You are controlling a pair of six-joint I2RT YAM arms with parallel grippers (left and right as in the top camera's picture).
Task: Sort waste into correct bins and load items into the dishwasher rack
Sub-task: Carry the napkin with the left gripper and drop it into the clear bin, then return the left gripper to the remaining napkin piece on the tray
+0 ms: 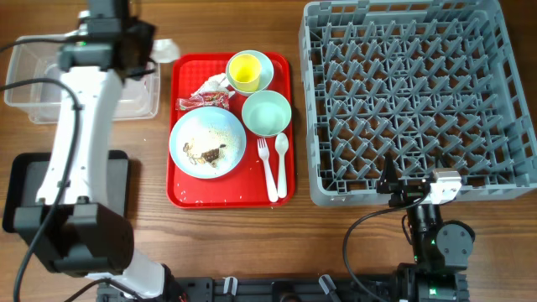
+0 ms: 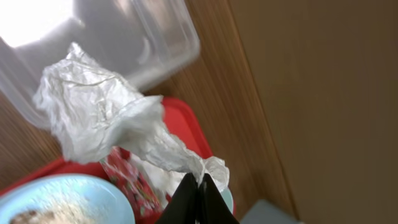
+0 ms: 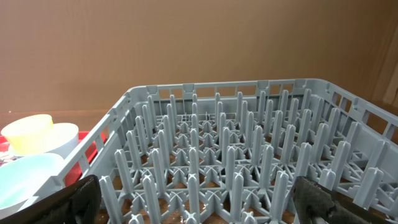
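Sorting barely begun: left gripper pinches a napkin, tub just ahead of it, wrapper, scrap-strewn plate, bowls, cup and cutlery wait on the red tray beneath, and right gripper gapes, empty, before the bare rack.

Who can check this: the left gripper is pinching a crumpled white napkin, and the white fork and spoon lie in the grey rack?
Not quite. The fork and spoon lie on the red tray, beside the plate, not in the grey rack, as the overhead view shows. The left gripper is indeed pinching the crumpled white napkin.
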